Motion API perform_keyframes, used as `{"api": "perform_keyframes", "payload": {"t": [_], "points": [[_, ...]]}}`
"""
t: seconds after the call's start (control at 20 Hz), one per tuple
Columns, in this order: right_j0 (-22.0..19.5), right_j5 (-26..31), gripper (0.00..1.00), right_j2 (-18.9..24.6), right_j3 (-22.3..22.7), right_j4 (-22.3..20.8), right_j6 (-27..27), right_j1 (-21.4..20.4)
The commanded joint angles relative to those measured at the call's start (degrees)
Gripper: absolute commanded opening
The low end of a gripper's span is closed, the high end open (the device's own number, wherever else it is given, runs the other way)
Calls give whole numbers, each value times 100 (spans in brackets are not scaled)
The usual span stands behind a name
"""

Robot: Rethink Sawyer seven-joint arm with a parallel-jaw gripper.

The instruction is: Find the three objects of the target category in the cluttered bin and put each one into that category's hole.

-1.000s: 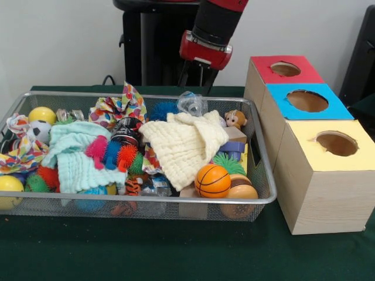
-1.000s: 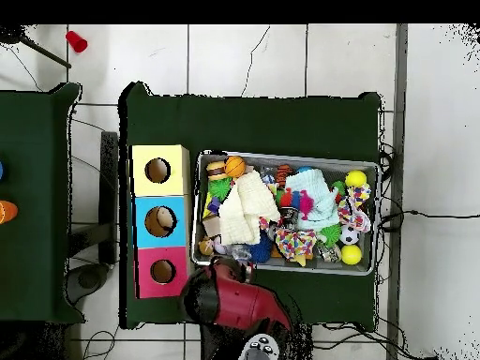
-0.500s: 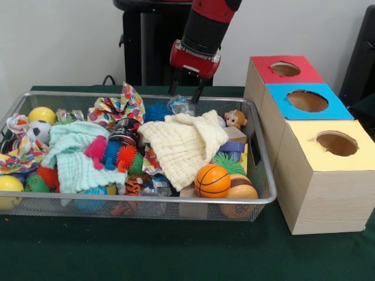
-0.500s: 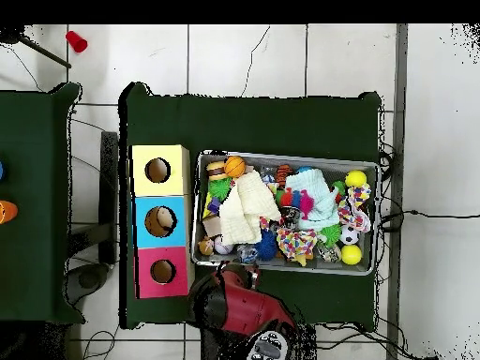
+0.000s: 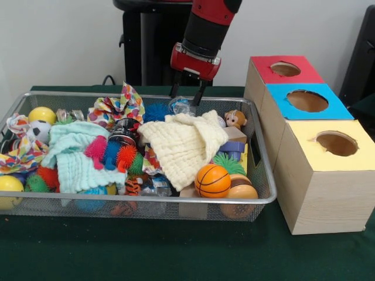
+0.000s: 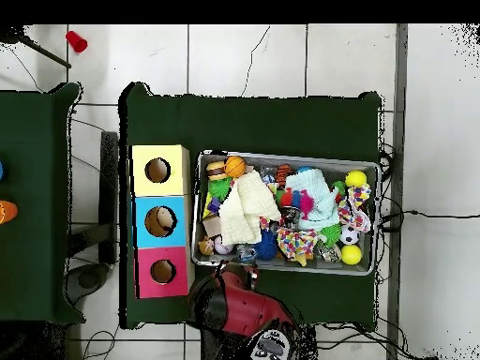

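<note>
- The hand hangs at the upper middle of the front view, its two dark fingers spread apart on either side of a clear bottle; the fingers reach down to the bottle's top, but whether they touch it I cannot tell; the hand is released, gripping nothing that shows
- That bottle lies at the far rim of the basket, just above the cream cloth and right of a blue spiky ball; in the overhead view it sits at the basket's lower edge, just above the red arm
- A second clear bottle shows at the upper left of the basket, beside a yellow ball; another crinkled clear piece lies low in the middle, partly buried, left of the small basketball
- The red-topped box stands at the upper right of the front view, its round hole open; the blue-topped box and yellow-topped box follow toward the lower right
- Basket and boxes rest on the dark green counter
</note>
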Motion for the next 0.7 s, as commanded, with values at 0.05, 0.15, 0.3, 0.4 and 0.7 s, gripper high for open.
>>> {"api": "perform_keyframes", "payload": {"t": [0.05,0.15,0.3,0.4,0.7], "points": [[-240,-508,100,950,219,31,1473,645],[-274,-631,100,964,205,-27,1437,682],[-259,-860,100,913,120,-64,1383,777],[-211,-1261,100,835,124,-123,1441,796],[51,-1285,100,567,36,86,1253,733]]}}
